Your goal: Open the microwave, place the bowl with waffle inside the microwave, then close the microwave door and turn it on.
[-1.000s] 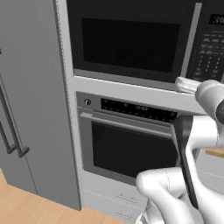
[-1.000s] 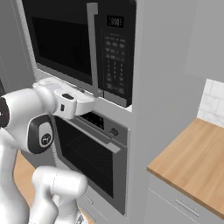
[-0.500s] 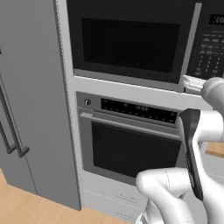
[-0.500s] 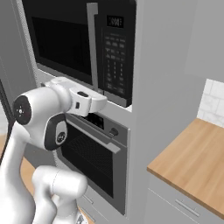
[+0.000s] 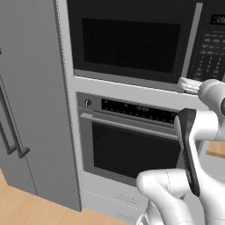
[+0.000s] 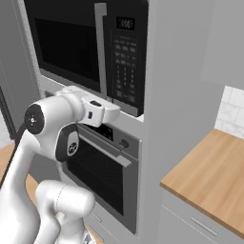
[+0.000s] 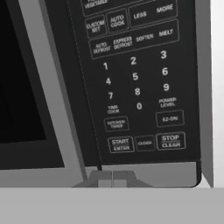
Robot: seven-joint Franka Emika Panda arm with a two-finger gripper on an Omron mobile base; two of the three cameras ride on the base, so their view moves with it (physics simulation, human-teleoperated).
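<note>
One microwave [image 5: 132,39] is seen built into the cabinet column, directly above one silver wall oven [image 5: 132,145]. The microwave door [image 5: 127,41] is closed, with its one vertical silver handle [image 6: 100,45] standing between the dark window and the keypad strip [image 6: 125,62]. The gripper [image 7: 112,178] is held close in front of the lower edge of the keypad; in the hand view the two fingertips [image 7: 104,177] are seen side by side and touching, so the jaws are pressed together with nothing between them. Only the hand view resolves the keypad legends: ten digit keys, plus keys marked START/ENTER [image 7: 120,145], CLOCK and STOP/CLEAR along the bottom row. Both base views show the tall grey cabinet doors [image 5: 30,101] to the left of the column. Both base views show the one wooden countertop, but only the right base view shows the white tiled wall [image 6: 231,112] to the right. The oven's horizontal handle [image 5: 132,127] is visible in both base views.
</note>
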